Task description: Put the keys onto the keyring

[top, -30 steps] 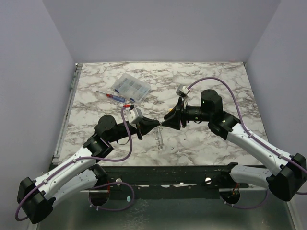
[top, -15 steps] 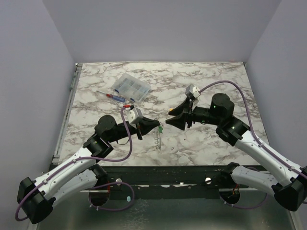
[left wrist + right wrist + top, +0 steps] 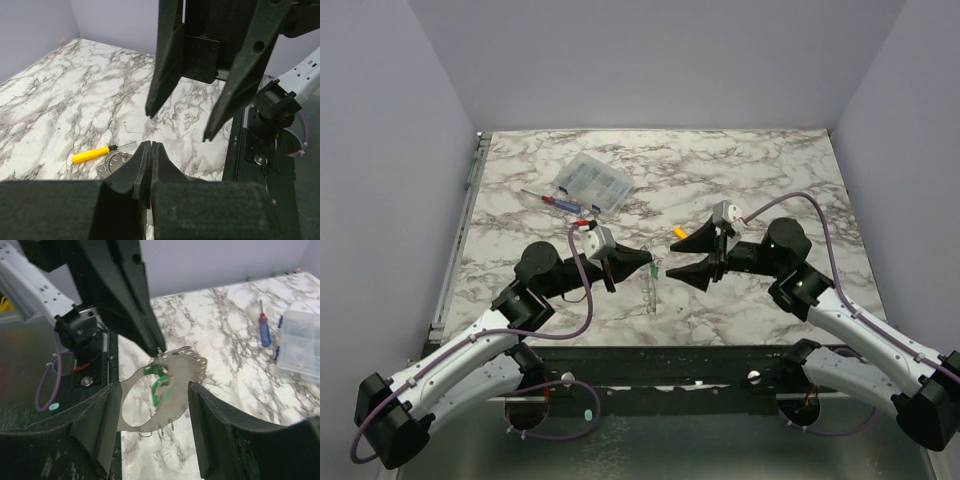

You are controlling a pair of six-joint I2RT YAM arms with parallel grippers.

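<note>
My left gripper (image 3: 651, 263) is shut on the top edge of the keyring (image 3: 187, 372), a flat pale metal piece with a big loop opening. It hangs as a slim strip (image 3: 650, 290) well above the table. A green-headed key (image 3: 160, 384) hangs on the keyring beside the loop and shows as a green speck (image 3: 657, 268) from above. My right gripper (image 3: 676, 257) faces the left one from the right, open, its fingertips just short of the keyring without touching it. In the left wrist view the closed fingertips (image 3: 145, 150) hide most of the keyring.
A short yellow stick with a black tip (image 3: 679, 232) lies on the marble just behind the right gripper. A clear compartment box (image 3: 595, 182) and a red-and-blue screwdriver (image 3: 555, 199) lie at the back left. The black base rail (image 3: 670, 360) runs along the near edge.
The right gripper has pulled back to the right, away from the left fingertips, and opened wider. The green key still hangs on the keyring. The left arm has held still.
</note>
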